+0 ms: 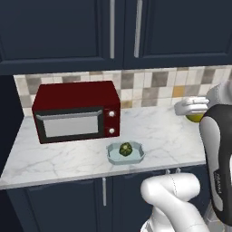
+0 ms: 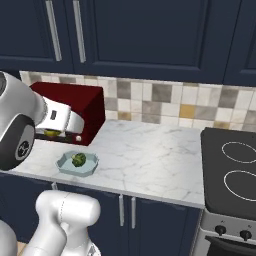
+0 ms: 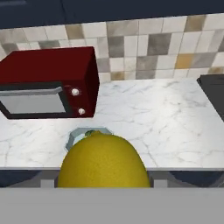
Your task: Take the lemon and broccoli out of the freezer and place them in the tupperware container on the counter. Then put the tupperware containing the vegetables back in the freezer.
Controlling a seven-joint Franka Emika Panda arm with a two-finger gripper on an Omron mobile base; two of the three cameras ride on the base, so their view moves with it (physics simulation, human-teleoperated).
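Observation:
My gripper (image 1: 194, 114) is shut on the lemon (image 1: 196, 118), a bright yellow fruit held in the air above the right part of the counter (image 1: 68, 154). In the hand view the lemon (image 3: 104, 164) bulges up close, between the jaws. The pale blue-grey tupperware container (image 1: 112, 154) sits near the counter's front edge, below and left of the hand. The dark green broccoli (image 1: 125, 149) lies inside it. From the right base view the lemon (image 2: 51, 133) hangs above and left of the tupperware container (image 2: 63, 163) and the broccoli (image 2: 78, 159). The freezer is out of view.
A red microwave (image 1: 77, 111) stands on the counter behind and left of the container. A black stove top (image 2: 232, 175) adjoins the counter on the right. Dark navy cupboards (image 1: 59, 31) hang above the tiled backsplash. Bare marbled counter (image 2: 150, 155) lies between container and stove.

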